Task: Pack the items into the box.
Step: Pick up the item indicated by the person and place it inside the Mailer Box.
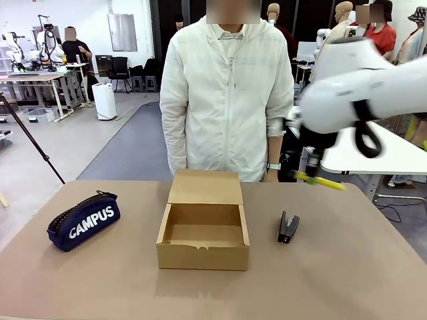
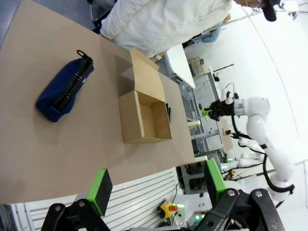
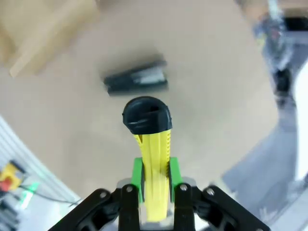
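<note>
right claw: right gripper (image 1: 311, 173) (image 3: 155, 181) clamped on the slim yellow-and-black utility knife (image 1: 321, 181) (image 3: 153, 154), green pads on both sides of its body, black end sticking out past the fingers
knife place: in the air over the far right part of the brown table (image 1: 347, 280), above and a bit beyond the stapler; arm blurred
left claw: left gripper (image 2: 156, 185) spread wide, nothing between the pads, up over the table's near left side
stapler: small black stapler (image 1: 287, 227) (image 3: 137, 82) lying on the table, right of the box, apart from it
box: small brown cardboard box (image 1: 203, 255) (image 2: 130, 118) mid table, lid flap folded back to the far side, inside looks bare
pencil case: navy zip pencil case with white "CAMPUS" lettering (image 1: 84, 221) (image 2: 65, 90) on the table, left of the box, well apart
person: white jacket (image 1: 227, 100), standing at the far edge behind the box, arms down
</note>
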Controlling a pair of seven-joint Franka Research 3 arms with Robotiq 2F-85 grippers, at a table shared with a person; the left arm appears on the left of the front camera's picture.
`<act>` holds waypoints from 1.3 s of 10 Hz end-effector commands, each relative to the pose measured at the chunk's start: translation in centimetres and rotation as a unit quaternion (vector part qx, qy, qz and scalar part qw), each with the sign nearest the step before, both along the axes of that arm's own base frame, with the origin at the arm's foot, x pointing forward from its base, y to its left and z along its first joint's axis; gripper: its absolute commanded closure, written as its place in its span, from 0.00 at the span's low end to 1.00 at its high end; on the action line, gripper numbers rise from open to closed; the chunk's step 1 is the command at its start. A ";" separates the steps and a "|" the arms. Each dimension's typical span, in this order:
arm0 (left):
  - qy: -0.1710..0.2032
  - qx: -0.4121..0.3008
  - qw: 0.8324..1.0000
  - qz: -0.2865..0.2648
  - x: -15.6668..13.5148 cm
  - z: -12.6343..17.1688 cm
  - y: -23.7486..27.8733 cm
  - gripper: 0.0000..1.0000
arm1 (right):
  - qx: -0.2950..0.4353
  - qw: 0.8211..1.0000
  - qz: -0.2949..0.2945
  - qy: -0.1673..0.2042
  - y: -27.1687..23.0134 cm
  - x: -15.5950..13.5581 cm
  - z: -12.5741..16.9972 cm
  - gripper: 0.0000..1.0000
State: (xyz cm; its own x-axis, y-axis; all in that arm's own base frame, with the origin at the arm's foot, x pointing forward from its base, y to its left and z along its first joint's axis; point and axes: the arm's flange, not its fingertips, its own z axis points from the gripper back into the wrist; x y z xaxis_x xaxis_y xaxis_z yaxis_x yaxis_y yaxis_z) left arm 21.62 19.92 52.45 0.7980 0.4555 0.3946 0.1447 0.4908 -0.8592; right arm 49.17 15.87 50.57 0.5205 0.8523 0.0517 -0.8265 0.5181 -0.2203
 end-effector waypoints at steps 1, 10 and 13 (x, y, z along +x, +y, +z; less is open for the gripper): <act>-0.012 -0.002 1.000 -0.003 0.1 0.1 0.1 0.00 | -0.026 0.994 0.102 -0.024 6.9 2.9 0.7 1.00; -0.012 -0.002 1.000 -0.003 0.1 0.1 0.1 0.00 | -0.026 0.942 0.335 -0.013 25.4 -2.9 -3.5 1.00; -0.012 -0.002 1.000 -0.003 0.1 0.1 0.1 0.00 | -0.027 0.949 0.314 -0.022 25.2 -3.0 -4.5 1.00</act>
State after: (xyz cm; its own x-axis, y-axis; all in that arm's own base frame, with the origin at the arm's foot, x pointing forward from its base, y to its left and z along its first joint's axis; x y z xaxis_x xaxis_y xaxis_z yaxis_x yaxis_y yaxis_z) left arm 21.59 19.93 52.47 0.7975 0.4561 0.3948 0.1436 0.4921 -0.8586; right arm 46.42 41.05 46.65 -0.1193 0.9929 0.0022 -0.9553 -0.1142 -0.2728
